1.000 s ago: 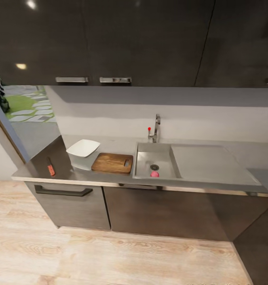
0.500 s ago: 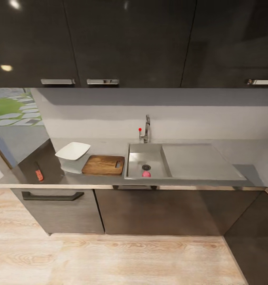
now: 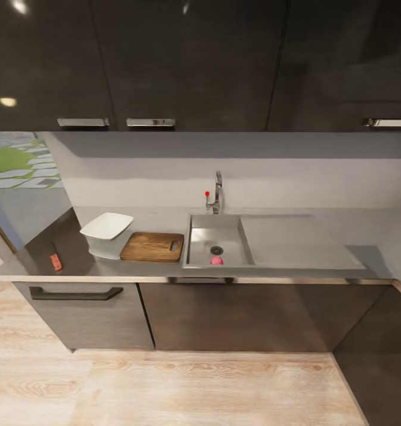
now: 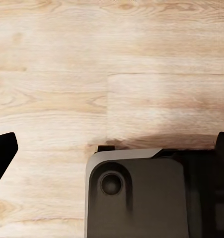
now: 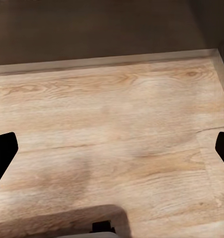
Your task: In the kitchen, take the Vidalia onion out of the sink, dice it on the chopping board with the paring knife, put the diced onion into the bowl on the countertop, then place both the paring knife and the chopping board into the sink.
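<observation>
Kitchen run viewed from the head camera, standing back on the wood floor. Countertop spanning the frame, sink near centre, with tap at 12 o'clock of the basin and drainboard at 3 o'clock.

Vidalia onion: rendered as a small pinkish ball, lying in the basin just at 6 o'clock of the drain. Chopping board: flat on the counter, immediately at 9 o'clock of the sink. Bowl: at 9 o'clock of the board, resting on the counter, its pale reflection below it. Paring knife: red handle visible, well apart at 9 o'clock of the bowl, near the counter's end.

Change over the last second: whole scene shifted toward 9 o'clock in the frame and straightened, most of it early, little in the last half second. Read as camera and base turning to square up with the sink, not as movement of the objects. Approach apparently settling; nothing yet reached for, task judged at its very start.

Left gripper and right gripper: dark fingertips far apart at the frame edges, spread and holding nothing, both hanging over bare floor; part of the robot base below the left one.
</observation>
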Available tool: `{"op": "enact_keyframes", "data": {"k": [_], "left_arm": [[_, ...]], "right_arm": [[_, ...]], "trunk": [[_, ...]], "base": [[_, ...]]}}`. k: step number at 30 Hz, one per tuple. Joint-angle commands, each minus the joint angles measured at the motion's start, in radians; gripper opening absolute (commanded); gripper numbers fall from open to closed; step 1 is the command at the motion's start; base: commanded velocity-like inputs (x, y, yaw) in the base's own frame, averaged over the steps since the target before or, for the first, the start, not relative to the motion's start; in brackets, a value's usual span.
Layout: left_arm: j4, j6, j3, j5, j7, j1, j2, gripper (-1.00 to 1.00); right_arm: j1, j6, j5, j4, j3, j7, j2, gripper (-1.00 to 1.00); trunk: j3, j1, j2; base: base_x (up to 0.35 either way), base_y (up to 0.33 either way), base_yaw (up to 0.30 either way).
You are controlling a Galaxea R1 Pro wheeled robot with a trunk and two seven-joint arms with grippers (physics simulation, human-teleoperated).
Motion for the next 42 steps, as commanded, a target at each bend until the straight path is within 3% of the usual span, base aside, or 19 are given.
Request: {"op": "enact_keyframes", "data": {"k": [1, 12, 22, 27, 29, 32, 33, 35, 37, 38, 39, 40, 42], "left_arm": [[-0.002, -0.001, 0.001, 0.001, -0.001, 0.001, 0.0, 1.0], [-0.002, -0.001, 0.001, 0.001, -0.001, 0.001, 0.0, 1.0], [0.011, 0.002, 0.002, 0.002, 0.0, 0.001, -0.002, 1.0], [0.004, 0.041, 0.003, -0.001, 0.007, -0.023, -0.02, 1.0], [-0.046, 0.178, 0.001, -0.007, 0.014, -0.074, -0.047, 1.0], [-0.172, 0.449, -0.005, -0.01, 0.015, -0.131, -0.069, 1.0], [-0.201, 0.494, -0.007, -0.01, 0.016, -0.137, -0.071, 1.0], [-0.416, 0.734, -0.055, -0.009, 0.016, -0.156, -0.078, 1.0], [-0.57, 0.888, -0.111, -0.008, 0.016, -0.159, -0.079, 1.0], [-0.607, 0.927, -0.123, -0.008, 0.016, -0.16, -0.08, 1.0], [-0.754, 1.068, -0.154, -0.008, 0.017, -0.163, -0.081, 1.0], [-0.789, 1.1, -0.158, -0.008, 0.017, -0.165, -0.082, 1.0], [-0.943, 1.237, -0.17, -0.007, 0.016, -0.185, -0.083, 1.0]], "right_arm": [[0.0, -0.001, -0.008, -0.002, 0.008, -0.006, -0.001, 1.0], [0.0, -0.001, -0.006, -0.002, 0.008, -0.005, -0.003, 1.0], [0.0, -0.001, 0.001, 0.0, 0.01, -0.003, -0.003, 1.0], [0.0, -0.001, 0.0, 0.0, 0.01, -0.003, -0.003, 1.0], [0.0, -0.001, 0.001, 0.0, 0.01, -0.003, -0.003, 1.0], [0.0, -0.002, 0.0, 0.0, 0.01, -0.003, -0.003, 1.0], [0.0, -0.002, 0.0, -0.001, 0.01, -0.003, -0.003, 1.0], [0.0, -0.003, 0.0, -0.001, 0.01, -0.004, -0.003, 1.0], [0.0, -0.002, 0.0, -0.001, 0.01, -0.004, -0.003, 1.0], [0.0, -0.002, 0.0, -0.002, 0.01, -0.004, -0.003, 1.0], [0.0, -0.002, -0.001, -0.001, 0.01, -0.004, -0.003, 1.0], [0.0, -0.002, -0.001, -0.001, 0.01, -0.004, -0.003, 1.0], [0.0, -0.002, -0.001, -0.001, 0.01, -0.004, -0.003, 1.0]], "trunk": [[-0.001, 0.001, -0.002], [0.001, 0.001, -0.002], [0.001, 0.001, -0.002], [0.001, 0.001, -0.002], [0.001, 0.001, -0.002], [0.001, 0.001, -0.002], [0.001, 0.001, -0.002], [0.001, 0.001, -0.002], [0.001, 0.001, -0.002], [0.001, 0.001, -0.002], [0.001, 0.001, -0.002], [0.001, 0.001, -0.002], [0.001, 0.001, -0.002]], "base": [[0.0, -0.236, -0.097], [0.0, -0.28, -0.052], [0.0, -0.024, 0.0], [0.0, 0.0, 0.0], [0.0, 0.0, 0.0], [0.0, 0.0, 0.0], [0.0, 0.0, 0.0], [0.0, 0.0, 0.0], [0.0, 0.0, 0.0], [0.0, 0.0, 0.0], [0.0, 0.0, 0.0], [0.0, 0.0, 0.0], [0.0, 0.0, 0.0]]}}
